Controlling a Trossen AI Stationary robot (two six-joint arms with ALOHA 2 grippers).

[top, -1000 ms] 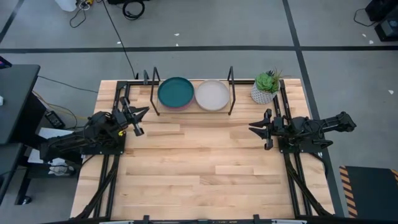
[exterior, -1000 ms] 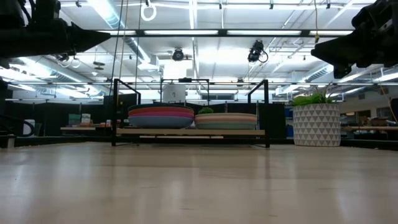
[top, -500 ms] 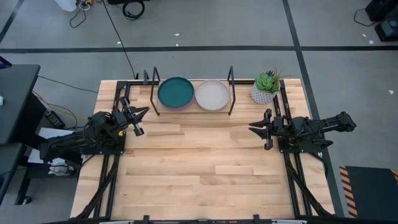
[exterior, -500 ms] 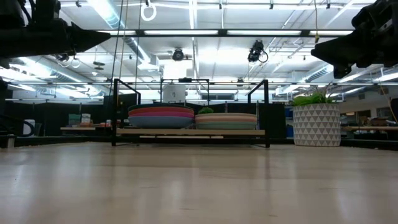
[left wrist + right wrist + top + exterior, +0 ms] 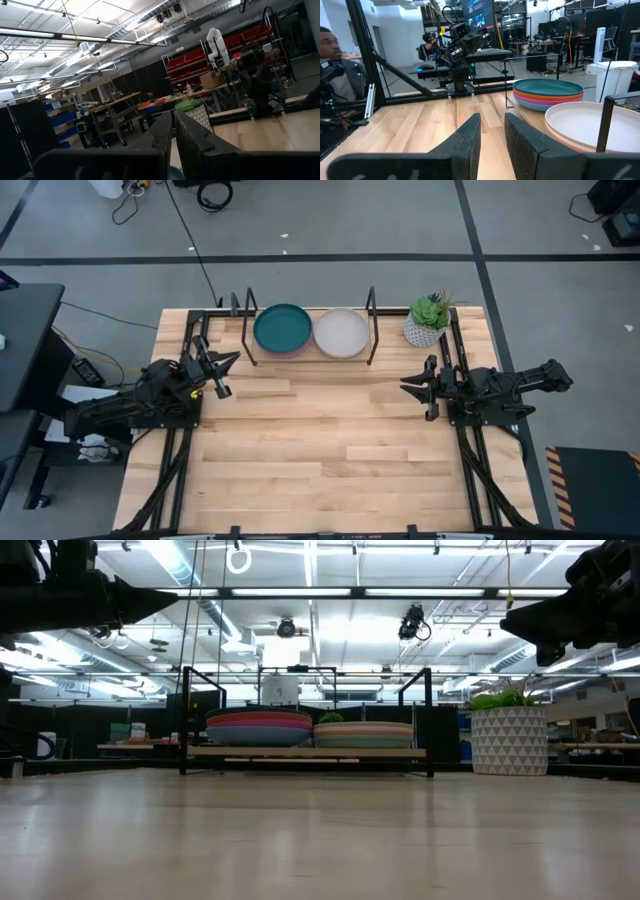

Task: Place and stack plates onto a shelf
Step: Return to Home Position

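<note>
from above, the left pincer (image 5: pixel 233 362) hangs over the counter (image 5: pixel 320 440) near its left edge and the right pincer (image 5: pixel 407 387) near its right edge, tips turned inward, both holding nothing. the shelf (image 5: pixel 372 320) stands beyond and between them at the far edge. on it the dark teal plate (image 5: pixel 283 328) tops the stack nearer the left pincer, and the grey plate (image 5: pixel 341 332) tops the stack nearer the right pincer, side by side. a potted plant (image 5: pixel 430 320) sits just beyond the right pincer.

at counter level, both pincers hang high above the wood, well apart from the shelf. orange, pink and blue rims show under the teal.

left wrist view: the fingers (image 5: pixel 160 140) are clenched to a thin slit, empty.

right wrist view: the fingers (image 5: pixel 467 140) stand slightly released, nothing between them. both stacks lie ahead to one side, and a person (image 5: pixel 332 55) sits beyond the counter.
</note>
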